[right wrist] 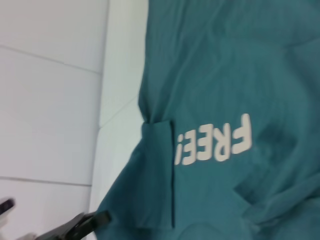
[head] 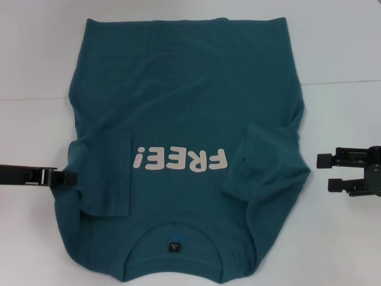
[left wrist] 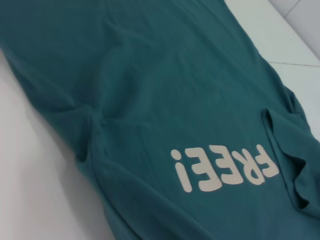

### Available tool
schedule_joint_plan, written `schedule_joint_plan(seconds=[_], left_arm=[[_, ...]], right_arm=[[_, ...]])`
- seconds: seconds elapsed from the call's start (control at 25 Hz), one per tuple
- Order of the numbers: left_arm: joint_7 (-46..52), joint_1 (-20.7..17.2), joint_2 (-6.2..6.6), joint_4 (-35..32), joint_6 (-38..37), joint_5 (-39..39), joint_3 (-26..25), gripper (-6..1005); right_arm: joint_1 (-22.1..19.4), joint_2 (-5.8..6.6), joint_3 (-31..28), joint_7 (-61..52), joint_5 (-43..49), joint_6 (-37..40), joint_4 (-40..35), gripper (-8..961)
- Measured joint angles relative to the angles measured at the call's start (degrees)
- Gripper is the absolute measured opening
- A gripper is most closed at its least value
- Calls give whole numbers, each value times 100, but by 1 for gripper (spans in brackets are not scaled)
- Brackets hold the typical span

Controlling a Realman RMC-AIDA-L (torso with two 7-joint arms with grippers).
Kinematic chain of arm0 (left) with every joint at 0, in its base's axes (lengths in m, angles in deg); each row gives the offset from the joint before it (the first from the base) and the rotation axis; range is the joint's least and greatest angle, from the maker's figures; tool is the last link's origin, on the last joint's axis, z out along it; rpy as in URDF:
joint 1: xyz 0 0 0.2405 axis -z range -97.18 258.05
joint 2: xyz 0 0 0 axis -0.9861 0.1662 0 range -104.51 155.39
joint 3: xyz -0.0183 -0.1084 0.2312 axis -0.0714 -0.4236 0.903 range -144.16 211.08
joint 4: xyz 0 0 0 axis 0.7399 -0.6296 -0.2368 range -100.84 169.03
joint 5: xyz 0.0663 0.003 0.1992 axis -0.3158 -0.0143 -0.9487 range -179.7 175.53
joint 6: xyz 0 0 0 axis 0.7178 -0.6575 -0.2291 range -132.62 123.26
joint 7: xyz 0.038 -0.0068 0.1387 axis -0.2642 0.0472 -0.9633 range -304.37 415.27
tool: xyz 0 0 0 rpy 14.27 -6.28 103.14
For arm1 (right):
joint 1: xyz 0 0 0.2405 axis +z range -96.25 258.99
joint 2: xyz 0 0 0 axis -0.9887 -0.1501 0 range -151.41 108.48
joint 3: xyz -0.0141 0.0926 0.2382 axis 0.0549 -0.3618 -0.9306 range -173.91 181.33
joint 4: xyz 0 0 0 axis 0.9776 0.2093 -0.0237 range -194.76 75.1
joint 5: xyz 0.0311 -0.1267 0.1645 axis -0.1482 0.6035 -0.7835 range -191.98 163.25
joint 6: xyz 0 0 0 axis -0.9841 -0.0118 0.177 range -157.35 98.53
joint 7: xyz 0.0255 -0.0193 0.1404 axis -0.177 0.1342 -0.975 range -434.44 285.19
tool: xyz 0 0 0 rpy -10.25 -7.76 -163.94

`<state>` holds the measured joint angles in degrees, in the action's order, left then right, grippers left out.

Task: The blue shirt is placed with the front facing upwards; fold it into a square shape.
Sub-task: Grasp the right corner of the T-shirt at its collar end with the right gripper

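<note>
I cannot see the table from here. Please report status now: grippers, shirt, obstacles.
Left gripper at shirt's edge. Right gripper open, clear of shirt. Blue shirt front up, both sleeves folded in. Nothing in the way.

Bare white table (head: 41, 53) lies open on both sides of the blue shirt (head: 184, 101). The left gripper (head: 66, 177) touches its edge; the right gripper (head: 328, 173) hangs just beside, jaws apart.

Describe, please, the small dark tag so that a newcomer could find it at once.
Start at the blue shirt spread over the white table, and follow it to the round collar on the robot's side. The tag sits inside it, under the white lettering.
</note>
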<state>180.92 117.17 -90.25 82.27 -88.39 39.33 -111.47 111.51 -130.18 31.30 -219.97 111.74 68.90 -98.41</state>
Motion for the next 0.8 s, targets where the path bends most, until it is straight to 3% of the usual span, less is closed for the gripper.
schedule_joint_plan(seconds=[0.2, 0.4, 0.8], left_arm=[[88, 0, -71, 68, -2, 0, 8, 23], [89, 20, -123, 80, 38, 0, 6, 23], [109, 46, -155, 83, 24, -7, 35, 24]], right_arm=[[126, 73, 52, -691, 112, -240, 120, 908], [502, 182, 131, -1271, 155, -601, 485, 910], [1071, 120, 1104, -1695, 376, -661, 372, 909]])
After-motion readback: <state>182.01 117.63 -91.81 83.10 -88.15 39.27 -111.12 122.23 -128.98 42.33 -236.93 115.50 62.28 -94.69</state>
